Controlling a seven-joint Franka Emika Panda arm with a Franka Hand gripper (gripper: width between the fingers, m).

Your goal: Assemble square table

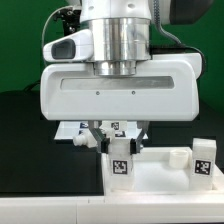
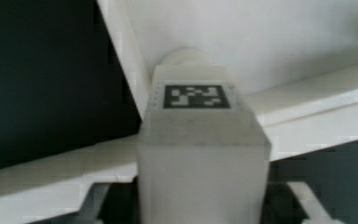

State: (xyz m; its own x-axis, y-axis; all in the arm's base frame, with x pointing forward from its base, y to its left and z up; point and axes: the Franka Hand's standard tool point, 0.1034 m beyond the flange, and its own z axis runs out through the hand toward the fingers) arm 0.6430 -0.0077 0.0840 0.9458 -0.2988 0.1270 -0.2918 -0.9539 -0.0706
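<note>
A white leg [image 1: 120, 163] with a black-and-white tag stands upright on the white square slab [image 1: 150, 188] near the front. My gripper [image 1: 118, 142] hangs straight above it, one finger on each side of the leg's top. In the wrist view the leg [image 2: 197, 140] fills the middle, tag on its side face. My gripper [image 2: 201, 198] is closed on it, with a finger against each side of the leg. Behind the leg, the slab [image 2: 318, 105] crosses the wrist view. A second tagged leg [image 1: 203, 158] stands on the slab at the exterior view's right.
More white tagged parts [image 1: 75, 131] lie on the black table behind the gripper, partly hidden by the hand. A short round white piece [image 1: 172, 155] sits on the slab between the two legs. A green wall forms the background.
</note>
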